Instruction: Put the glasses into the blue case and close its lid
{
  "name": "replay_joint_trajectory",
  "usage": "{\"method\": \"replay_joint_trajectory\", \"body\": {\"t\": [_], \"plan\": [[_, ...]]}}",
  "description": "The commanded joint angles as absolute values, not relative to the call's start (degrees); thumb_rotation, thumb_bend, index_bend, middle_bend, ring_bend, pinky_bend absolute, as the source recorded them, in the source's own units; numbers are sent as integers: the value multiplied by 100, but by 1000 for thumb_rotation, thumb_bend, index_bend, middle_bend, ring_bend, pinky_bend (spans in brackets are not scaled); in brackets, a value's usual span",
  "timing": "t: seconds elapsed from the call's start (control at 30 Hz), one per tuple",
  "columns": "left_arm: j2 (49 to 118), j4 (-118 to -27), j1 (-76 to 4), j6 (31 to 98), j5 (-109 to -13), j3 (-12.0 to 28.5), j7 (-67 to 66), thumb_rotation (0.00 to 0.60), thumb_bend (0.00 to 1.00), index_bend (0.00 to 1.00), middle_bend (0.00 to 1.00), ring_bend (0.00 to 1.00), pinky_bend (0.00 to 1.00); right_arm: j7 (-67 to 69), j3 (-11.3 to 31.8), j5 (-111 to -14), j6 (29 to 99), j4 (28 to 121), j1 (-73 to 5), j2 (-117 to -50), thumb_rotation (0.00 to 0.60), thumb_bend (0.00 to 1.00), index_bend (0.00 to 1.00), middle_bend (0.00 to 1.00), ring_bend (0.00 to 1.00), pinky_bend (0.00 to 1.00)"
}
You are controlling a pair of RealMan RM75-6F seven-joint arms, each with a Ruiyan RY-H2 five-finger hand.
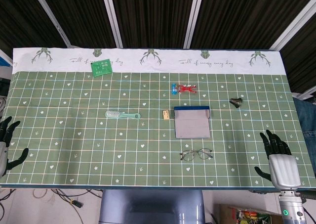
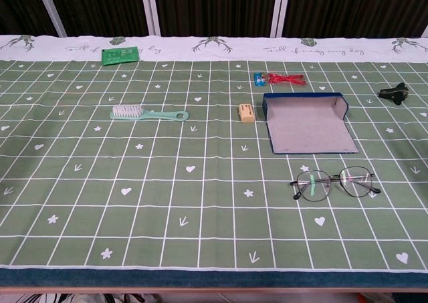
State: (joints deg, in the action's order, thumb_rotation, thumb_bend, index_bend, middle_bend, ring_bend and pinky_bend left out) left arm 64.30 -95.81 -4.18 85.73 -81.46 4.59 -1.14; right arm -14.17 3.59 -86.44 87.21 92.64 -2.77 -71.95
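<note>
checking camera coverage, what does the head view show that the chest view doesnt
Only the head view shows the two hands: the left hand and the right hand, both open at the table's near corners, holding nothing. Only the chest view shows the upright rim of the open blue case from a low angle. Both share the round wire-framed glasses, mint-green brush and green checked tablecloth.

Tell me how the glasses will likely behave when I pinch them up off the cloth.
The glasses have a thin wire frame, so they are probably light and may flex or twist under a hard pinch. They lie flat and low on the tablecloth, so fingers may slide over them. The round lenses look fragile and smudge-prone; gripping the bridge seems safer.
</note>
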Motion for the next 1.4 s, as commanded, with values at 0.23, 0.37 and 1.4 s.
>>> {"method": "replay_joint_trajectory", "body": {"t": [0.23,0.37,1.4], "plan": [[6443,-9578,-392,8632,-8208,431,-154,600,320,99,0,0,0,-1311,347,-8626,8714,9281,-259,-7123,600,120,18,35,93,183],[6461,-9571,-385,8652,-8237,418,-190,600,320,99,0,0,0,-1267,341,-8662,8803,9327,-216,-7071,600,120,18,35,93,183],[6438,-9617,-414,8542,-8187,420,-108,600,320,98,0,0,0,-206,311,-8656,7465,9432,-929,-6721,600,121,124,35,93,183]]}}
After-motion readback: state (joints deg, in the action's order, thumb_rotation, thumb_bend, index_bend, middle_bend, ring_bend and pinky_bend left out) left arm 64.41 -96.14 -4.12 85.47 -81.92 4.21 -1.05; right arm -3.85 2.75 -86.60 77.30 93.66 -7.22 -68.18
